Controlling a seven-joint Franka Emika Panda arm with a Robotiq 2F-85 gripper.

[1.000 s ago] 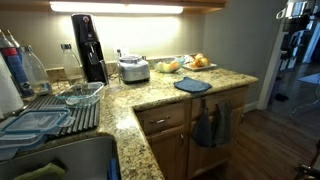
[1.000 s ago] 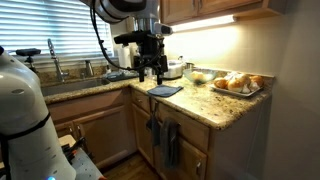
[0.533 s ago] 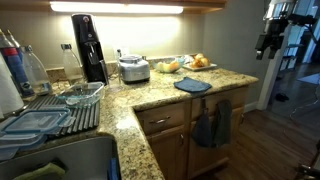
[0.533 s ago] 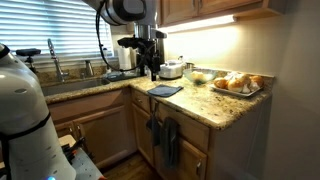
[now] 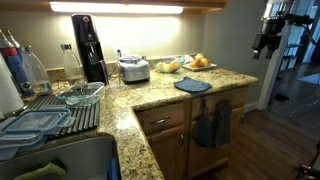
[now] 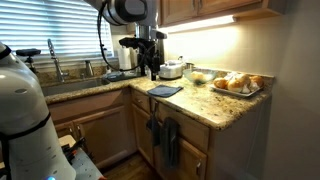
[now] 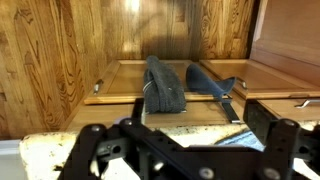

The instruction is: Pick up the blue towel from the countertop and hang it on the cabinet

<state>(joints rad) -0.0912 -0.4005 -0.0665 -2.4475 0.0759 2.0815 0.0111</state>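
The blue towel [image 5: 192, 85] lies flat on the granite countertop [image 5: 150, 95] near its front edge; it also shows in an exterior view [image 6: 165, 90], and a corner of it shows in the wrist view [image 7: 245, 137]. My gripper [image 6: 152, 70] hangs at the counter's front edge beside the towel, apart from it. In the wrist view the gripper [image 7: 185, 140] is open and empty. It also shows in an exterior view [image 5: 265, 42]. The wooden cabinet [image 7: 120, 80] below has a grey towel [image 7: 165, 88] and a blue one [image 7: 212, 82] hanging on it.
A tray of bread and fruit [image 6: 238, 84], a bowl [image 6: 200, 77] and a rice cooker [image 5: 134, 69] stand at the back of the counter. A soda maker [image 5: 88, 47] and a dish rack [image 5: 50, 110] stand by the sink [image 5: 60, 160].
The arm shifted position by the counter between a second ago and half a second ago; since then it has shifted a little more and is still moving. The towel lies unchanged.
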